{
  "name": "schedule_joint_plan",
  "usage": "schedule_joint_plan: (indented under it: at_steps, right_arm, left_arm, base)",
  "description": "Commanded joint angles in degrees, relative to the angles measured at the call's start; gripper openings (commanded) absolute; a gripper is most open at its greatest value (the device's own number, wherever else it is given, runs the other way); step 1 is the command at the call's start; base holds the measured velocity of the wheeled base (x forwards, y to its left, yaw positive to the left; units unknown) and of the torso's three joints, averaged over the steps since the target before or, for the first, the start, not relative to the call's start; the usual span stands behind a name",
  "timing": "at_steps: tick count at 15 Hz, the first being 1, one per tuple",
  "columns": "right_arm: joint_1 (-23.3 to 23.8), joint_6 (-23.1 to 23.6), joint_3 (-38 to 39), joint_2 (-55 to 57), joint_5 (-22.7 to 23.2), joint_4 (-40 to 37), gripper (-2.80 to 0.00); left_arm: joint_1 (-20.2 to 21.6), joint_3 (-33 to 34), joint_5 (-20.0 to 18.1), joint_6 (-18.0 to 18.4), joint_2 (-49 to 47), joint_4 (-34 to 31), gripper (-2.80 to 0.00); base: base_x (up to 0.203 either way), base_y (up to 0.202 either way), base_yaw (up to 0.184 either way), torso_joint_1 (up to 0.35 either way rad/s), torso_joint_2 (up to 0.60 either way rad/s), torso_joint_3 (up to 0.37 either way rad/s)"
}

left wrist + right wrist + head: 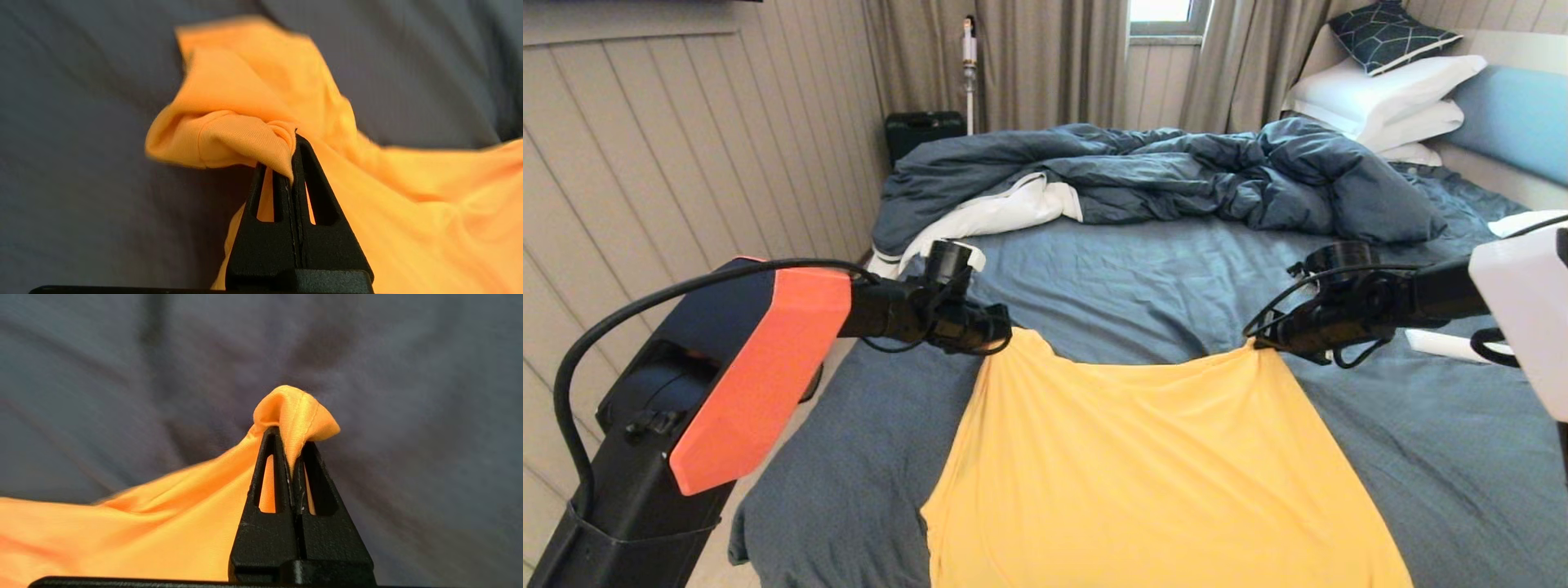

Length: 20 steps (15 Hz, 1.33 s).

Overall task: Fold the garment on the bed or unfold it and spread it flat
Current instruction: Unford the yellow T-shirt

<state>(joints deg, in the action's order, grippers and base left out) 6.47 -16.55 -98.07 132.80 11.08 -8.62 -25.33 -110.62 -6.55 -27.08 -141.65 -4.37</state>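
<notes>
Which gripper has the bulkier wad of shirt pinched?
The left gripper: a thick folded bunch of the garment bulges beside its fingers. The right gripper pinches only a small hemmed corner.

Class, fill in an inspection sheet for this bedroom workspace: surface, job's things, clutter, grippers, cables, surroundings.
Surface: bed, slate-blue sheet, wrinkled.
Job's things: yellow-orange T-shirt, far edge lifted at both corners, sagging between.
Clutter: rumpled dark blue duvet; white pillows; patterned cushion.
Grippers: left gripper shut on a bunched corner; right gripper shut on the other.
Cables: black cable looping over the left arm.
Surroundings: panelled wall, curtains, black case.
</notes>
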Motion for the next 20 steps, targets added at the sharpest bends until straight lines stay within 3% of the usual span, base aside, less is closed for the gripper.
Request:
schedule_joint_plan:
  at_steps: [1,9,12,15,17,20]
  right_arm:
    - [-0.3,-0.1,-1.6,-0.1,-0.5,-0.3,-2.80]
    - [-1.4,-1.0,-13.9,6.5,-6.6,-0.2,-2.80]
    - [-2.3,-1.1,-14.1,7.0,-7.6,1.5,-2.80]
    - [-3.4,-0.7,-14.3,9.2,-13.3,8.4,-2.80]
    - [-3.4,-0.6,-14.4,9.3,-13.5,8.8,-2.80]
    - [-3.7,0.4,-14.4,10.5,-13.5,11.5,-2.80]
  left_arm:
    - [0.7,-0.1,0.2,0.8,-0.1,1.3,-2.80]
    - [5.7,-1.0,-0.3,4.3,-1.2,11.6,-2.80]
    - [6.5,-1.1,-1.2,5.2,-1.4,13.3,-2.80]
    - [7.4,-1.3,-2.7,7.9,-2.8,16.5,-2.80]
    - [7.6,-1.4,-3.2,8.4,-3.0,16.9,-2.80]
    - [9.3,-1.5,-7.0,9.0,-4.3,18.9,-2.80]
  base:
    - [0.000,0.000,0.000,0.000,0.00,0.000]
    - [0.000,0.000,0.000,0.000,0.00,0.000]
    - [0.000,0.000,0.000,0.000,0.00,0.000]
    - [0.000,0.000,0.000,0.000,0.00,0.000]
    - [0.000,0.000,0.000,0.000,0.00,0.000]
    - [0.000,0.000,0.000,0.000,0.00,0.000]
